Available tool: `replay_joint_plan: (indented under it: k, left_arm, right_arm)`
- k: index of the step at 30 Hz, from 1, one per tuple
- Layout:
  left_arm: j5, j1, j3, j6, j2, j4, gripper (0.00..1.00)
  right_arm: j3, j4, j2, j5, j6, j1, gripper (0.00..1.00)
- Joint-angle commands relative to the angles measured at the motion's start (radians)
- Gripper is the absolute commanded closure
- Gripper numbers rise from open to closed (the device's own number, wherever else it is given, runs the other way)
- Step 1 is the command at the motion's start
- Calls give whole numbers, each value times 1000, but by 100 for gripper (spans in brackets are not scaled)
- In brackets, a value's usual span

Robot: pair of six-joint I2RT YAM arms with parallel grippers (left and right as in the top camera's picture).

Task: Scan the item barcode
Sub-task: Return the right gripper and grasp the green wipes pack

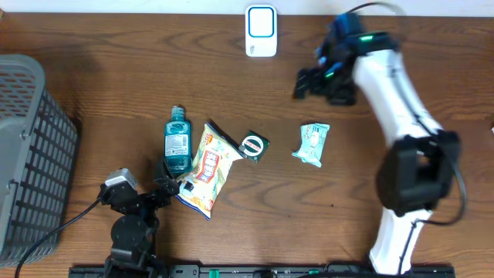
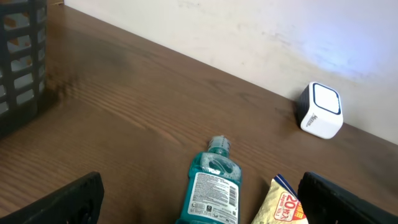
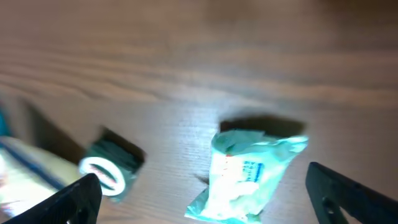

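Several items lie mid-table. A teal mouthwash bottle (image 1: 177,143) lies flat with its label and barcode up (image 2: 211,186), beside a yellow snack bag (image 1: 207,168) (image 2: 283,204). Right of them are a small green box (image 1: 254,145) (image 3: 112,165) and a teal packet (image 1: 312,144) (image 3: 249,177). The white barcode scanner (image 1: 261,31) (image 2: 320,110) stands at the far edge. My left gripper (image 1: 168,184) (image 2: 208,205) is open and raised, just behind the bottle's base. My right gripper (image 1: 307,83) (image 3: 202,199) hangs open and empty above the table, between the scanner and the teal packet.
A grey slatted basket (image 1: 31,154) (image 2: 22,62) fills the left edge of the table. The right arm's white body (image 1: 401,116) stretches along the right side. Bare wood lies between the items and the scanner.
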Motion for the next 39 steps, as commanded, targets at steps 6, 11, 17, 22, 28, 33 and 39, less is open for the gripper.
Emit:
replay_joint_plan:
  k: [6, 11, 17, 22, 28, 33, 39]
  left_arm:
    - [-6, 1, -18, -6, -2, -25, 2]
    - [-6, 1, -18, -6, -2, -25, 2]
    - [-6, 1, -18, -6, -2, -25, 2]
    - [-6, 1, -18, -6, -2, -25, 2]
    - [-6, 1, -18, -6, -2, -25, 2]
    - [-6, 1, -18, -6, -2, -25, 2]
    - [-6, 1, -18, -6, -2, -25, 2]
  right_arm:
    - [-3, -115, 116, 431, 330, 167, 15]
    - [-3, -153, 122, 538, 425, 234, 19]
    - [-14, -165, 161, 552, 462, 249, 32]
    - [-34, -229, 247, 596, 538, 258, 36]
    - [-55, -241, 369, 595, 536, 258, 34]
    - [-55, -250, 461, 595, 533, 258, 56]
    - [-55, -269, 487, 595, 533, 257, 54]
